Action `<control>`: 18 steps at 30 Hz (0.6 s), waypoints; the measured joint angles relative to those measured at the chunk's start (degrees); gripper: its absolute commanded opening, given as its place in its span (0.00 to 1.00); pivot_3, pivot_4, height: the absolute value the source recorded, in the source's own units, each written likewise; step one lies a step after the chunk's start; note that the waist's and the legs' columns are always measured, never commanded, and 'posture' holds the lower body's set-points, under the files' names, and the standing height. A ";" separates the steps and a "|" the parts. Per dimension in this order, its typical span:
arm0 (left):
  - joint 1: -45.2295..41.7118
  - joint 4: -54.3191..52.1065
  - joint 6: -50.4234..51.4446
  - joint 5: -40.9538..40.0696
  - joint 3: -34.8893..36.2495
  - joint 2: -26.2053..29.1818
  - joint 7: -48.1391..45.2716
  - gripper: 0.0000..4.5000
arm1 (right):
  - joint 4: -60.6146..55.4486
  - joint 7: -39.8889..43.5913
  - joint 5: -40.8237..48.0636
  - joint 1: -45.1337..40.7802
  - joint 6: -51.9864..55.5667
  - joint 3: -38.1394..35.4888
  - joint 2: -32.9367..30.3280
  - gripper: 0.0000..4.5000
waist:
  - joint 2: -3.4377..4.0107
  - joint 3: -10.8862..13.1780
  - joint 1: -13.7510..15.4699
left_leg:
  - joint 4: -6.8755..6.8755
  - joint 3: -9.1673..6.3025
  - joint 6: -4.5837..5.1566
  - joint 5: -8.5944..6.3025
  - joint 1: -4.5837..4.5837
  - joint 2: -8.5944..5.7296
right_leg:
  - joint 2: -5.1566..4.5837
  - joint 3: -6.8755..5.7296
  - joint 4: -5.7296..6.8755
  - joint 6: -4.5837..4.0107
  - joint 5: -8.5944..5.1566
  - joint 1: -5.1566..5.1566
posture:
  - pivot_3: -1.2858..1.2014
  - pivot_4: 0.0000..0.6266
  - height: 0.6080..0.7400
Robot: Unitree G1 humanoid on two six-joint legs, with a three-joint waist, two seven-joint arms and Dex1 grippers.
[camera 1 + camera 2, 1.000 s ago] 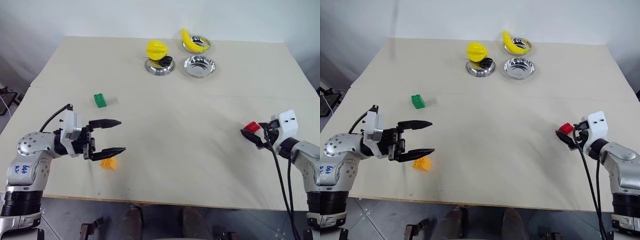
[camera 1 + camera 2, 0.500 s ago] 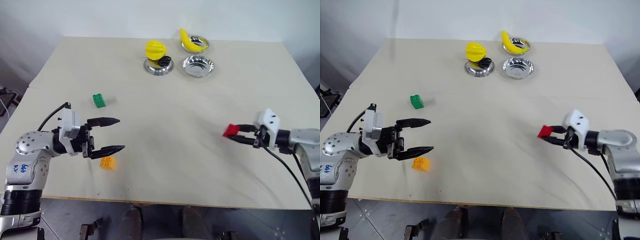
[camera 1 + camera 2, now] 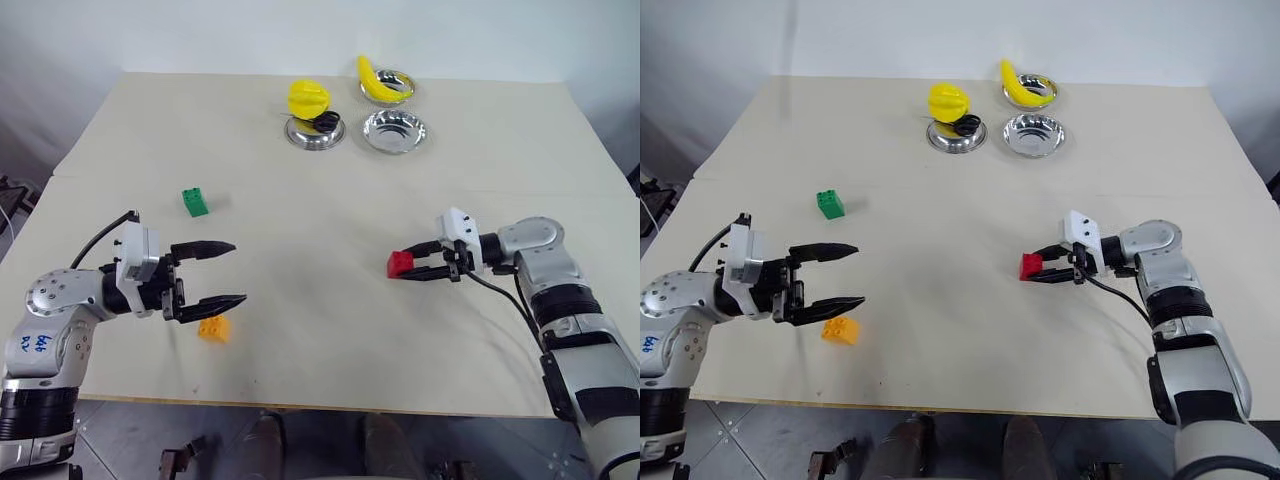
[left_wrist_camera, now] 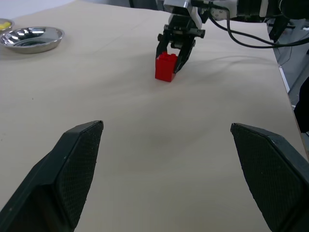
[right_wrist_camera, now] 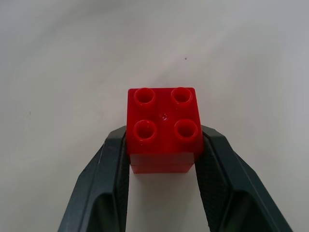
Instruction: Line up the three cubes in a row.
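Three cubes are counted on the tabletop [image 3: 330, 330]: one red, one green, one orange-yellow. The red cube [image 3: 400, 264] is held near the middle of the tabletop, right of centre, gripped between the two black fingers of the right pincer [image 3: 408, 266], which is clamped on its sides. In the right wrist view its four studs [image 5: 164, 115] are seen facing upward in a two-by-two square, so no long axis can be told from above; in the left wrist view the red cube [image 4: 165, 67] stands upright, taller than wide, at or just above the surface; contact cannot be told.

The green cube [image 3: 195, 202] lies on the left half, well apart from the red one, studs up, its longer side running obliquely toward the far edge. The orange-yellow cube [image 3: 213, 329] lies near the front left edge, just beside the lower finger of the left pincer [image 3: 238, 273], whether touching cannot be told. That pincer is spread wide with nothing between its fingers, and is pointed level toward the right.

Three metal bowls [image 3: 394, 131] are grouped at the far edge, with two yellow fruits [image 3: 308, 97] and a small black object on them. A broad stretch of bare tabletop lies between the bowls and the cubes, and between the green and red cubes.
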 measured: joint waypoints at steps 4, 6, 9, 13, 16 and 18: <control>0.09 -0.35 0.48 -0.28 0.15 0.06 0.43 1.00 | 2.15 0.08 -0.73 -0.60 -1.22 -0.05 0.44 0.55 | 0.00 0.00 0.00 | 0.02 0.00 0.00 0.00 0.02 0.00 | 0.01 0.00 0.02 0.00 0.00 0.01 | 0.52 0.24 1.00; 0.11 -0.35 0.68 -0.29 0.60 0.07 0.52 1.00 | 3.00 0.03 -1.33 -0.43 -0.66 -0.03 0.50 0.70 | 0.01 0.01 0.00 | 0.01 0.00 -0.01 0.00 0.01 0.00 | 0.01 0.01 0.04 0.00 0.00 -0.01 | 0.52 0.24 1.00; 0.10 -0.35 0.74 -0.29 1.21 0.16 0.82 1.00 | 2.92 -0.04 -1.15 -0.41 -0.94 -0.67 0.52 0.92 | 0.01 0.01 -0.03 | 0.01 0.00 -0.01 0.00 0.01 0.00 | 0.01 0.01 0.03 0.00 0.00 -0.01 | 0.52 0.24 1.00; 1.14 0.28 0.59 -0.35 3.76 0.16 2.03 1.00 | -4.64 -0.03 4.40 1.44 1.88 -5.91 -0.72 1.00 | 0.09 0.05 -0.16 | -0.02 0.01 -0.01 0.00 0.00 0.01 | 0.00 0.01 0.03 0.00 0.00 -0.04 | 0.52 0.24 1.00; 4.19 3.65 -0.80 -0.31 8.80 0.09 4.14 1.00 | -17.45 0.12 11.34 7.06 4.46 -11.44 -5.19 1.00 | 0.09 0.06 0.12 | -0.08 -0.02 -0.02 -0.03 0.00 0.02 | 0.00 -0.04 -0.03 -0.01 0.00 -0.02 | 0.52 0.24 1.00; 8.10 9.05 -2.20 -0.07 14.18 -0.15 6.71 1.00 | -27.19 0.10 17.00 15.57 6.41 -15.97 -7.85 1.00 | 0.07 0.04 0.28 | -0.08 -0.04 0.06 -0.18 0.01 0.05 | 0.00 -0.14 -0.10 -0.05 -0.03 0.07 | 0.52 0.24 1.00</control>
